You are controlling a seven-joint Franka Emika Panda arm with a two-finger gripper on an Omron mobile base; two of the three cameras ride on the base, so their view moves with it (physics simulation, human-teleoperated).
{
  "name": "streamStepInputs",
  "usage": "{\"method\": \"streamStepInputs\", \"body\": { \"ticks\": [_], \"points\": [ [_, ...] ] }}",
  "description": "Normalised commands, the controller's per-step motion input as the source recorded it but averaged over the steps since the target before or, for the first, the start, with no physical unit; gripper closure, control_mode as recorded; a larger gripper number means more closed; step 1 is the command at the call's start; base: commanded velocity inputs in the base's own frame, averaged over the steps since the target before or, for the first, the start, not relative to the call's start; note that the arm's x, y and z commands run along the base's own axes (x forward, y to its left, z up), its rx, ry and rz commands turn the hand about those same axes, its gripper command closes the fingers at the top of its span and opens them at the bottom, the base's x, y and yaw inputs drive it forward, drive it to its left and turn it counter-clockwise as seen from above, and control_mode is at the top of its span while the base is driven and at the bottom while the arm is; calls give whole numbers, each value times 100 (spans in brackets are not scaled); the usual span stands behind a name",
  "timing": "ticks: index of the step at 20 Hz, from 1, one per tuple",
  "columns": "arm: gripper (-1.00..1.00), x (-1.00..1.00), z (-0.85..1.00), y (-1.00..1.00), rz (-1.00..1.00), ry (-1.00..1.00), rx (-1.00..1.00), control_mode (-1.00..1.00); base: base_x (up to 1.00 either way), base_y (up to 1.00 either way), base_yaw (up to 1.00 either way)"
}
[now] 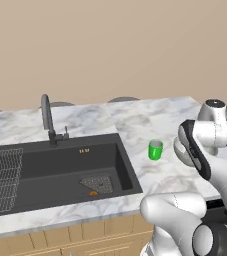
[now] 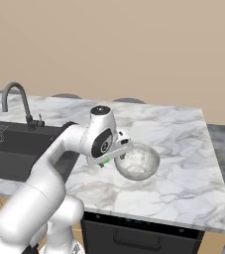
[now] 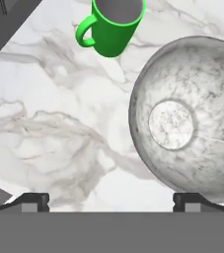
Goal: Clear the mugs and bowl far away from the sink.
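Note:
A bright green mug point(image 3: 112, 25) stands upright on the marble counter point(image 3: 54, 123), its handle towards the sink. Just beside it sits the speckled whitish-grey bowl point(image 3: 187, 123), empty. My gripper point(image 3: 112, 201) hangs above the counter, open, with nothing between its fingers; one fingertip point(image 3: 192, 199) is over the bowl's near rim. From the right base view, my hand point(image 2: 115, 149) hovers at the bowl's point(image 2: 139, 161) left edge and hides most of the mug. The black sink point(image 1: 60, 170) lies left of the green mug point(image 1: 155, 150).
The dark curved faucet point(image 1: 47, 120) stands behind the basin. A wire rack point(image 1: 2, 177) fills its left end, and a drain strainer point(image 1: 97, 184) lies on its floor. Bare marble point(image 2: 193, 149) stretches right of the bowl to the counter's end.

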Motion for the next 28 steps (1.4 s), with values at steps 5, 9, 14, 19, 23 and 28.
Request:
{"method": "streamStepInputs", "body": {
  "ticks": [5,9,14,19,23,28],
  "points": [
    [-100,26,-30,2,2,-1,0,-100,0,0,0],
    [-100,51,-15,0,1,3,0,-100,0,0,0],
    [-100,50,-8,-1,3,4,0,-100,0,0,0],
    [-100,23,-15,-2,3,8,0,-100,0,0,0],
    [-100,8,-19,-2,2,10,0,-100,0,0,0],
    [-100,0,-20,-12,1,7,0,-100,0,0,0]
  ]
}}
